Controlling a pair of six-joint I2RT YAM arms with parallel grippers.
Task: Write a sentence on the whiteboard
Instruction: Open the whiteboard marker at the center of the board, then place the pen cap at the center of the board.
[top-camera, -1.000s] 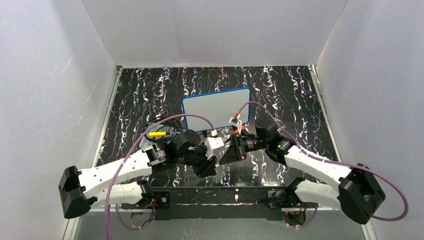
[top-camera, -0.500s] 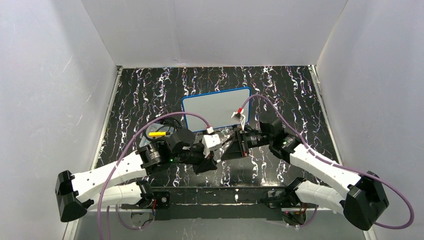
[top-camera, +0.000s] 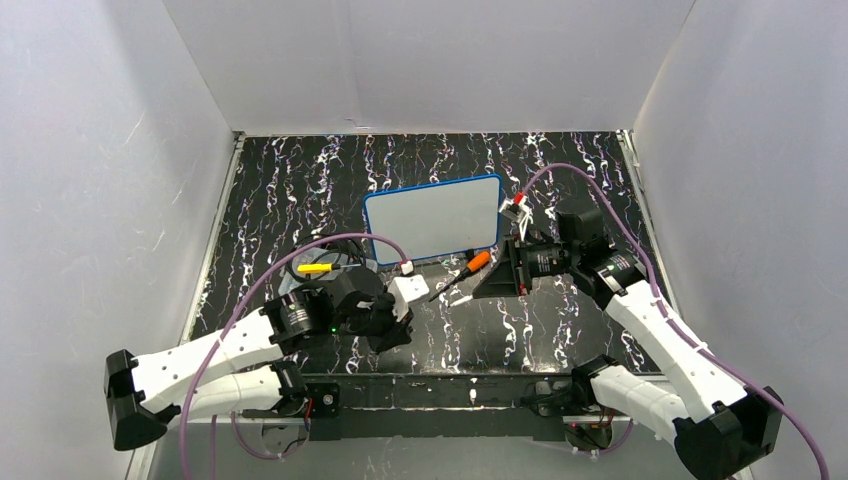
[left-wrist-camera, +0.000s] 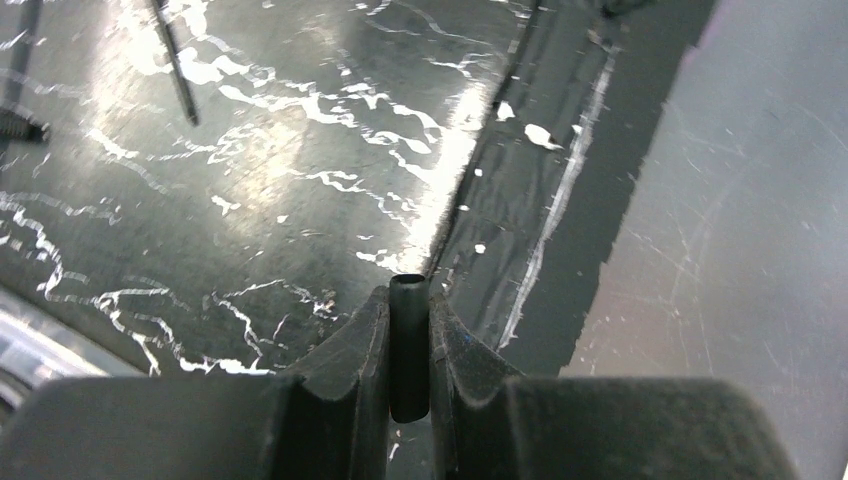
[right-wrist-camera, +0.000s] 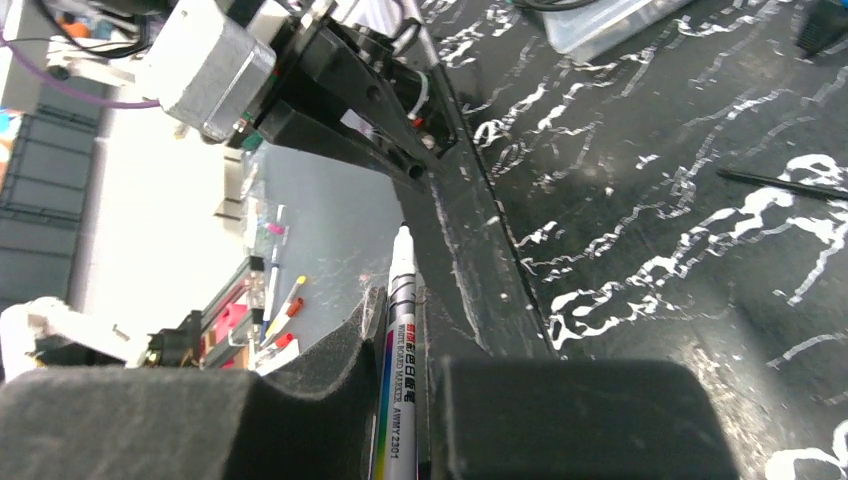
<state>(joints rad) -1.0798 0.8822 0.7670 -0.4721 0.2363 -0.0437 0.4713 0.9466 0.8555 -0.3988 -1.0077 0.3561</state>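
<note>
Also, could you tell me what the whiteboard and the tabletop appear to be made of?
The whiteboard: smooth white panel, likely coated plastic or metal, with a thin blue rim. The tabletop: glossy black sheet with white marble-like veins; glare in the left wrist view suggests laminate or film.

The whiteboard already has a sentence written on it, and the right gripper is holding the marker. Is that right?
Not quite. The whiteboard is blank: the top external view shows no writing on it. The rest stands: the right gripper is shut on the marker, as the right wrist view shows.
</note>
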